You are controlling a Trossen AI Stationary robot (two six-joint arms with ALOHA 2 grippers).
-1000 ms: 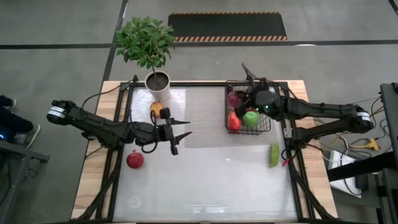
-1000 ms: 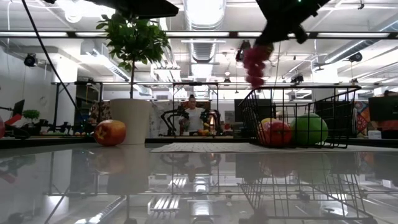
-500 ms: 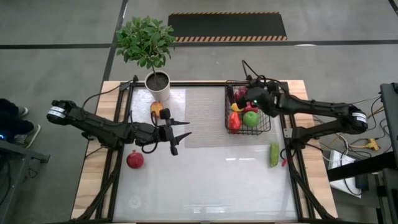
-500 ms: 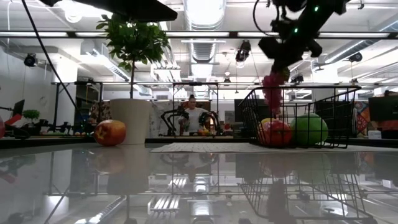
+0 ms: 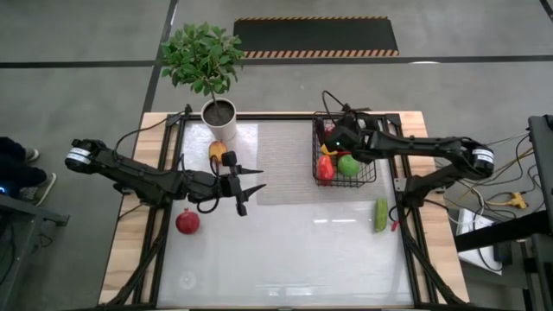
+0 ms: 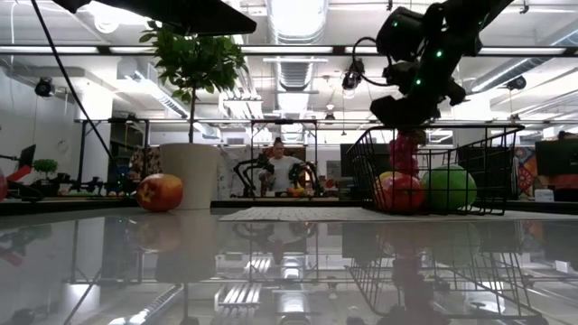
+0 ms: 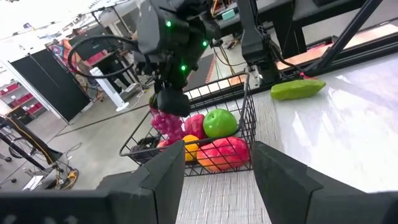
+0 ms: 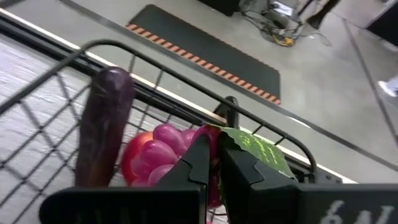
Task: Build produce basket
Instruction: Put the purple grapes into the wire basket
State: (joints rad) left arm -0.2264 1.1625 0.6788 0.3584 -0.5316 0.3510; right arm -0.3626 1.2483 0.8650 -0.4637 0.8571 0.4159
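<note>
Over the far side of the basket (image 5: 345, 159), the right gripper (image 5: 338, 138) is coming down with the purple grapes (image 6: 404, 153). One second ago the bunch was hanging high above the wire rim; half a second ago it was at the level of the rim; now it is hanging inside the mesh walls, just above the red fruit (image 6: 400, 192) and beside the green apple (image 6: 449, 188). So the grapes are almost delivered, and the release is probably the next step, although the bunch does not seem to be resting on anything yet.

The right gripper's fingers are nearly closed, pinching the bunch at its top, by the green leaf (image 8: 256, 149). In the right wrist view the eggplant (image 8: 102, 127) is leaning against the basket wall close to the grapes.

The left gripper (image 5: 253, 186) is waiting in the same place as before, above the table's left half, with its fingers partly open and nothing between them. Outside the basket, a red pomegranate (image 5: 187, 222) near the left arm, an orange fruit (image 5: 218, 151) beside the white plant pot (image 5: 220, 120) and a green cucumber (image 5: 381, 215) to the basket's right are still lying on the table (image 5: 294, 250), so a good part of the task is not done.
</note>
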